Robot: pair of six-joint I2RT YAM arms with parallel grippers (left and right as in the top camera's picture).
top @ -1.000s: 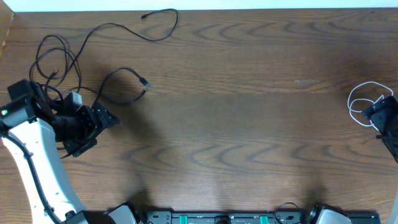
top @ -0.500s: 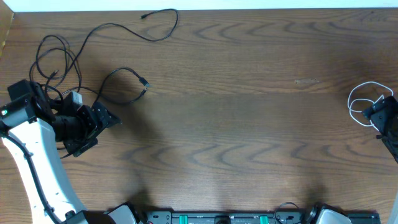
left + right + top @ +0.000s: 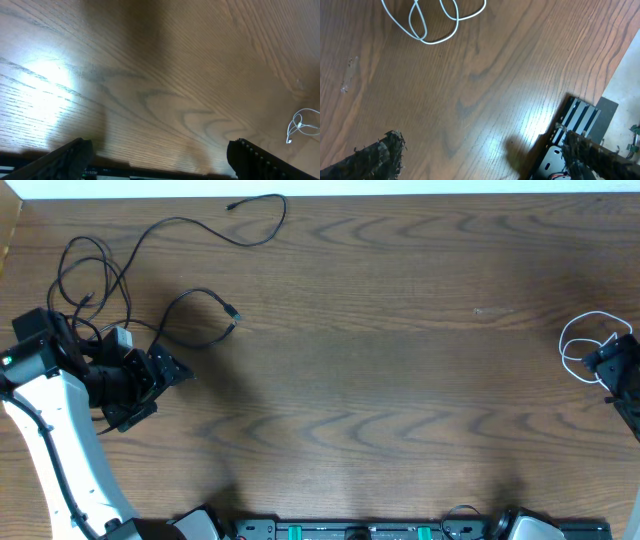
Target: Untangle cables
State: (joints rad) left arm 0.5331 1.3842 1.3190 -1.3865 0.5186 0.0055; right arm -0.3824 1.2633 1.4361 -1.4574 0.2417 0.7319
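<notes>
Across the full overhead view, a brown wood-grain table (image 3: 400, 380) is seen.

At the table's left edge the white left arm (image 3: 60, 440) is bent over the surface, with the left hand (image 3: 160, 392) pointed right.

Black cables (image 3: 95, 275) are spread over the table's upper-left corner. Several loops are overlapped beside the arm's wrist. One run is led out to a far plug end (image 3: 231, 206) close to the back edge. Another is curled round to a near plug end (image 3: 233, 312) just beyond the left hand. Part of the pile is hidden under the arm, so the cord count cannot be told.

Left hand is released. In the left wrist view its fingers (image 3: 70, 157) are spread wide, and only bare table is seen between them. No cable is gripped.

Right hand (image 3: 612, 365) is seen at the table's right edge, partly cut off by the frame. It is also released: in the right wrist view its fingers (image 3: 382, 152) are set wide apart over bare wood.

White cable (image 3: 578, 345) is coiled in a few loose loops on the table just beside the right hand. Contact cannot be told from overhead. In the right wrist view the loops lie ahead of the fingers, apart from them.
</notes>
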